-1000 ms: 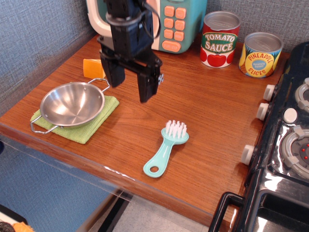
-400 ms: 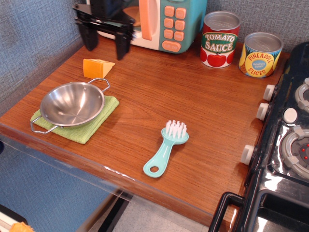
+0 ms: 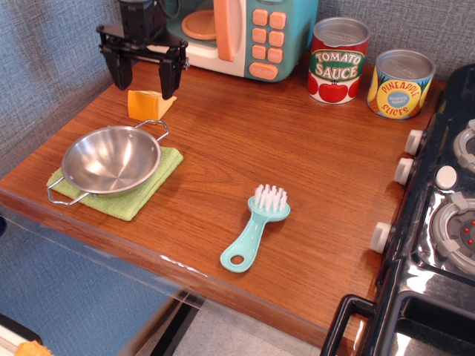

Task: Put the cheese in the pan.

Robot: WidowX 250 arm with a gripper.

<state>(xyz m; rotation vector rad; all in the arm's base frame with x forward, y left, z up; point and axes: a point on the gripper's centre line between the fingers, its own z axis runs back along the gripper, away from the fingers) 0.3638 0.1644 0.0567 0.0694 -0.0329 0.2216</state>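
Orange cheese sits on the wooden counter directly under the gripper, whose fingers are spread wide and straddle it without pinching it. Just below and nearer the camera from the gripper rests the pan on a green cloth. If the fingers close off-centre, the sloped wedge could squirt out or tip. Counted: one cheese, one pan, one cloth, one brush, two cans, one toy microwave.

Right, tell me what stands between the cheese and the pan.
Nothing visible does. The cheese lies on bare wood just behind the pan, near its rear wire handle. The open gripper hangs above the cheese, with nothing between them.
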